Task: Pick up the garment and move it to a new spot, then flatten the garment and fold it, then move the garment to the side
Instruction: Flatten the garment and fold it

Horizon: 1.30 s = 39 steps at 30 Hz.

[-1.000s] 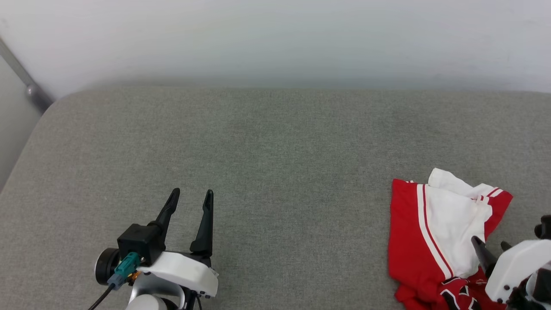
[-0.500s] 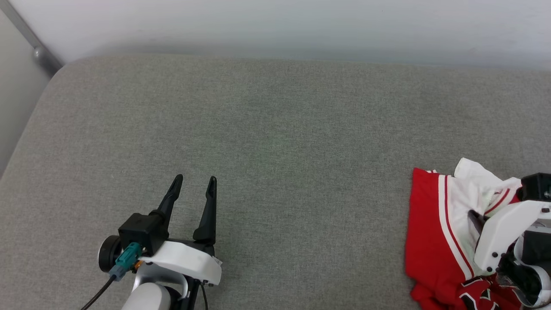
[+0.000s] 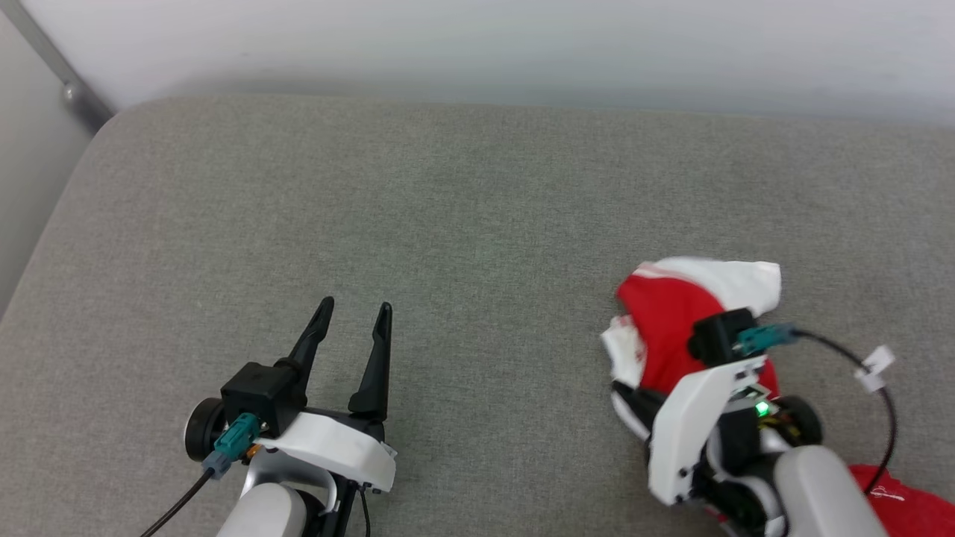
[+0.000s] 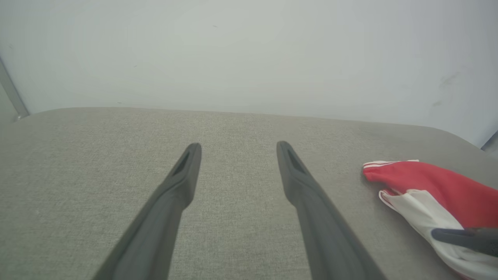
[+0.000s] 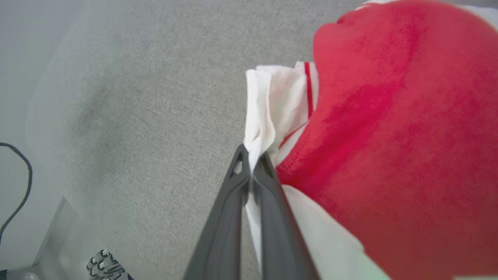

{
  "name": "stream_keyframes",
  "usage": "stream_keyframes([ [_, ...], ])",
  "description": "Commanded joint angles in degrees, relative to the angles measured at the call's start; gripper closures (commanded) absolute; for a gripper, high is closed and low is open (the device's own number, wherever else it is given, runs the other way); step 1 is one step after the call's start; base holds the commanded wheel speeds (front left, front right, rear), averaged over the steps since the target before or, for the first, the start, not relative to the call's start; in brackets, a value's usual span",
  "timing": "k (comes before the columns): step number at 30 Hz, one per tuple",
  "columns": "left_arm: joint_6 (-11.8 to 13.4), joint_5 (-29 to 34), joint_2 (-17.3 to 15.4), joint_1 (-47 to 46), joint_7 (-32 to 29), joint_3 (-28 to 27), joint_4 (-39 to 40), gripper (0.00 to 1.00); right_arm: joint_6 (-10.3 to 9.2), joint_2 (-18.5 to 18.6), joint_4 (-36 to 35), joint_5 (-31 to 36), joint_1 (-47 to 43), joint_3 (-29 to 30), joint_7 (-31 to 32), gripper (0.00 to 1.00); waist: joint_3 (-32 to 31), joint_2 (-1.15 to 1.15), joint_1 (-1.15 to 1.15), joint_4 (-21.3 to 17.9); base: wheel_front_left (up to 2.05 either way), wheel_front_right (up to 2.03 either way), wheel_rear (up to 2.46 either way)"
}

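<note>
The left gripper (image 3: 356,304) is holding its fingers spread wide; the right gripper (image 5: 253,153) is pinching a white fold of the garment (image 5: 389,136) between its closed fingertips.

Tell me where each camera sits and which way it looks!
Head view: on the robot's head, looking forward and down at the grey cushion; shows the left gripper, open, and the right arm at the garment.
Left wrist view: on the left wrist, looking along its two spread fingers across the cushion to the pale wall.
Right wrist view: on the right wrist, looking along the right gripper, shut on the garment's white cloth.
Shared: all three see the garment and cushion.
</note>
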State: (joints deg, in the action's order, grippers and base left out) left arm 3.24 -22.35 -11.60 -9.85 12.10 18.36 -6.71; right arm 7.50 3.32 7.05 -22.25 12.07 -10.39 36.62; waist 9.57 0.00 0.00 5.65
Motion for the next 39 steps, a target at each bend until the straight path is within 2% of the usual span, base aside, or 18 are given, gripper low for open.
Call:
stream_keyframes([
  [1,-0.1,-0.1,0.2,-0.4,0.2,0.0,-0.2,0.0,-0.02,-0.4,2.0,-1.4,-0.3,-2.3,-1.4,1.0,0.5,0.0,0.0,0.4,0.0,0.0,0.0],
  [2,-0.1,-0.2,0.3,-0.4,0.2,0.1,-0.4,0.0,-0.02,-0.4,3.4,-2.1,-0.6,-3.6,-2.1,0.87,0.7,0.0,0.0,0.5,0.0,0.0,0.0],
  [3,-0.1,-0.2,0.3,-0.4,0.2,0.1,-0.4,0.0,-0.02,-0.4,3.4,-2.1,-0.6,-3.6,-2.1,0.87,0.7,0.0,0.0,0.5,0.0,0.0,0.0],
  [5,-0.1,-0.4,0.4,-0.3,0.3,0.2,-0.7,0.0,-0.02,-0.5,5.4,-2.1,-0.3,-5.6,-4.9,0.0,0.8,0.0,0.0,0.7,0.0,0.0,0.0],
  [9,-0.1,-0.6,0.1,0.0,0.6,0.0,-1.4,0.0,-0.02,-0.4,6.2,-1.9,0.2,-7.9,-12.3,0.0,0.4,0.0,0.0,0.8,0.0,0.0,0.0],
  [15,0.6,-0.6,-0.3,1.0,0.8,-0.1,-2.0,0.0,-0.03,1.3,1.8,-0.5,-1.3,-9.2,-22.4,0.0,-1.7,0.0,0.0,0.4,0.0,0.0,0.0],
  [18,1.0,-0.7,-0.4,1.4,0.7,-0.1,-2.0,0.0,-0.02,2.0,-1.1,2.1,-1.9,-6.8,-27.0,0.0,-2.7,0.0,0.0,0.1,0.0,0.0,0.0],
  [22,1.3,-0.7,-0.6,1.9,0.3,0.0,-1.5,0.0,-0.02,2.6,-3.1,6.2,-3.2,-0.5,-31.7,0.0,-3.8,0.0,0.0,-0.5,0.0,0.0,0.0],
  [31,2.4,-0.9,-1.4,3.9,-0.3,0.1,-0.3,0.0,-0.02,2.2,-6.0,11.0,-9.0,15.3,-34.2,0.0,-6.4,0.0,0.0,-2.2,0.0,0.0,0.0],
  [35,2.6,-1.0,-1.7,4.8,-0.8,0.3,0.0,0.0,-0.02,1.6,-9.2,12.1,-12.1,18.1,-33.1,0.0,-7.6,0.0,0.0,-3.1,0.0,0.0,0.0],
  [39,2.5,-1.1,-2.0,4.6,-1.9,0.8,0.6,0.0,-0.02,1.0,-12.5,11.9,-13.8,17.9,-32.6,0.0,-7.8,0.0,0.0,-4.2,0.0,0.0,0.0],
])
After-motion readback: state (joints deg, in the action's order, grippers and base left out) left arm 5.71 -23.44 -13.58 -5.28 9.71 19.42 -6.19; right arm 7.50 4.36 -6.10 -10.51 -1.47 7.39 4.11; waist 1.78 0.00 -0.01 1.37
